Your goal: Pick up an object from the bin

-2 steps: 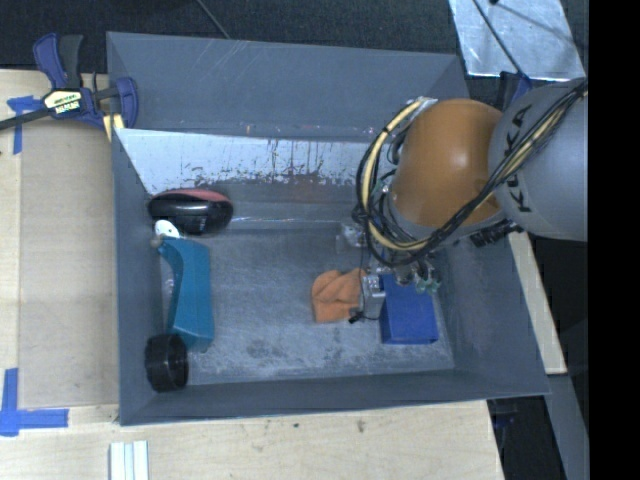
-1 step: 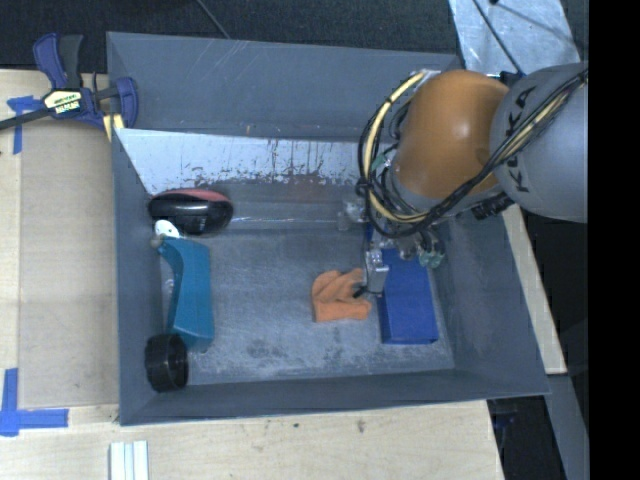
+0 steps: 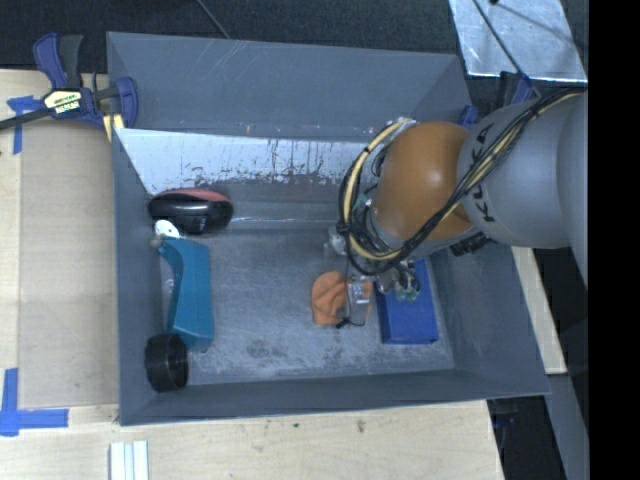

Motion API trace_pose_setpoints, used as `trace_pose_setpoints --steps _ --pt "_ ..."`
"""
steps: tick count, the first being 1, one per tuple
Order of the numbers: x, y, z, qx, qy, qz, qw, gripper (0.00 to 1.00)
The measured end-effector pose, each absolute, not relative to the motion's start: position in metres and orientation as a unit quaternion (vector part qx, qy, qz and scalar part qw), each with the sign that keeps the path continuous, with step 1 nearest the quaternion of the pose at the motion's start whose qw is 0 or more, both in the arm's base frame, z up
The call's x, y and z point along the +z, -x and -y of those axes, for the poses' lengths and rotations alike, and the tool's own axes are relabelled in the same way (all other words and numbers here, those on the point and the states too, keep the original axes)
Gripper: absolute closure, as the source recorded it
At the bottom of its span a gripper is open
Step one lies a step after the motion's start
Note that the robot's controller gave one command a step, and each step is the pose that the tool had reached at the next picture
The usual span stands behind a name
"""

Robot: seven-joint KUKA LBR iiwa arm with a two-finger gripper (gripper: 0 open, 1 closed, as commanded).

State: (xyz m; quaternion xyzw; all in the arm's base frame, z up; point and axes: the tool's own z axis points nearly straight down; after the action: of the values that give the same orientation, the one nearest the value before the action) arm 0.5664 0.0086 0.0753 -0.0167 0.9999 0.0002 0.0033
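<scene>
My gripper (image 3: pixel 352 308) reaches down at the right of the bin floor, right beside an orange rounded lump (image 3: pixel 327 298) that lies just to its left and touches it. A blue flat block (image 3: pixel 408 313) lies directly to the gripper's right, partly under the arm. Nothing shows between the fingers.
At the left of the bin lie a blue tool with a white tip (image 3: pixel 189 286), a black round cap (image 3: pixel 166 361) below it and a black and red oval object (image 3: pixel 191 211) above it. The arm's orange cover and cables hang over the bin's right part.
</scene>
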Motion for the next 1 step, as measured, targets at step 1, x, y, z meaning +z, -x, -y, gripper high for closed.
trace_pose_setpoints --steps 1 --pt "0.0719 -0.5786 -0.0066 0.000 0.023 -1.000 0.003 1.00"
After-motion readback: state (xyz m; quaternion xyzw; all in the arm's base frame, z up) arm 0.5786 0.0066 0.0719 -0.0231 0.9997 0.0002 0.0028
